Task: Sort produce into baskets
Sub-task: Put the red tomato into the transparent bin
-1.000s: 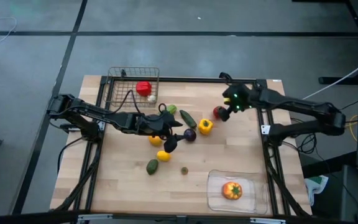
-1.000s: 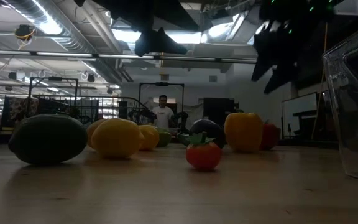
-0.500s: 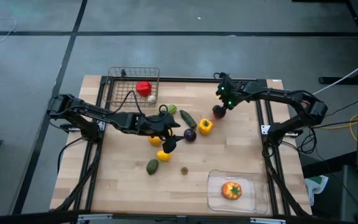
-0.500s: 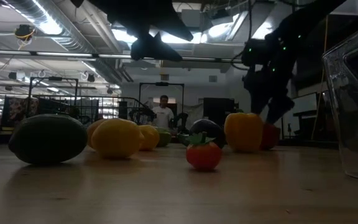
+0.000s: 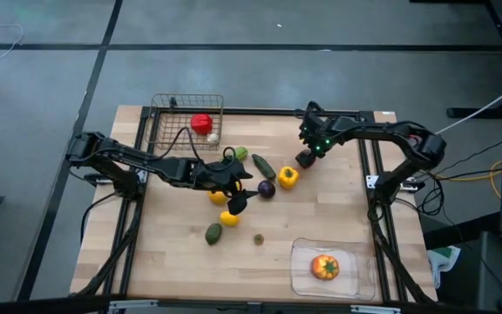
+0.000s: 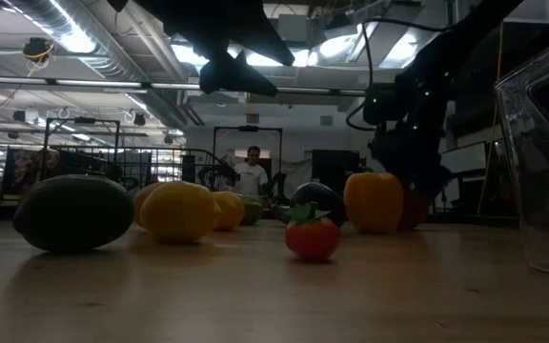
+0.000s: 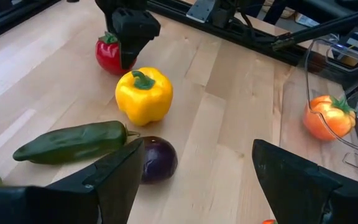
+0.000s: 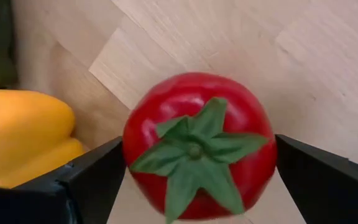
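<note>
Right gripper [image 5: 305,158] low, fingers [image 8: 92,174] apart; left gripper [image 5: 239,200] raised, spread.

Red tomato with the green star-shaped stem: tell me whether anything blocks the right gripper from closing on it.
Nothing visible does. The right gripper is open, one dark finger on each side of the red tomato with the green star-shaped stem, bare wooden table beyond. The yellow bell pepper lies beside it, outside the fingers.

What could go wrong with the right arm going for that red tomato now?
The right gripper straddles the red tomato with fingers open; the round fruit may roll out as they close. The yellow bell pepper sits right beside it and could get bumped. The left gripper hovers near the purple onion.
</note>
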Robot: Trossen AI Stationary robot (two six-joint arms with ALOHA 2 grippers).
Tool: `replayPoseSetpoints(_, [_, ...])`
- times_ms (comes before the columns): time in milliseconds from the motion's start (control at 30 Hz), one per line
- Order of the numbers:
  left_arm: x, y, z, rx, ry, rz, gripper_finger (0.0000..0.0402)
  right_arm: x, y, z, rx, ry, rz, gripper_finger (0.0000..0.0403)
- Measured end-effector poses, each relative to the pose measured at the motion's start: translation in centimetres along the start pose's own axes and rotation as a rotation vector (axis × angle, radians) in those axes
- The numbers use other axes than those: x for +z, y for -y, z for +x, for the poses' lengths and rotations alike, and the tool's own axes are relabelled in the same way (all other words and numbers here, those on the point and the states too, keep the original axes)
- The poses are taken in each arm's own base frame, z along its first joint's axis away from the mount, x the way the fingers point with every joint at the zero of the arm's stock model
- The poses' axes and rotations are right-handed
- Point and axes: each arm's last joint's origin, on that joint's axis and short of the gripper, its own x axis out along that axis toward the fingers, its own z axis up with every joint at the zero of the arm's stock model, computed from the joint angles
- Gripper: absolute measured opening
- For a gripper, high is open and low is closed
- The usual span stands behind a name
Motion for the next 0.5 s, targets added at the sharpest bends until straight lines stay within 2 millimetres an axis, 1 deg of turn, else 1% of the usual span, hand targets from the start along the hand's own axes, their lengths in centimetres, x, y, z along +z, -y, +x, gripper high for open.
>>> replayPoseSetpoints(500, [0.00, 0.00, 0.00, 0.000, 0.000, 0.000, 0.0295, -0.02, 0.07, 0.18, -0.037, -0.001, 0.012, 0.0392])
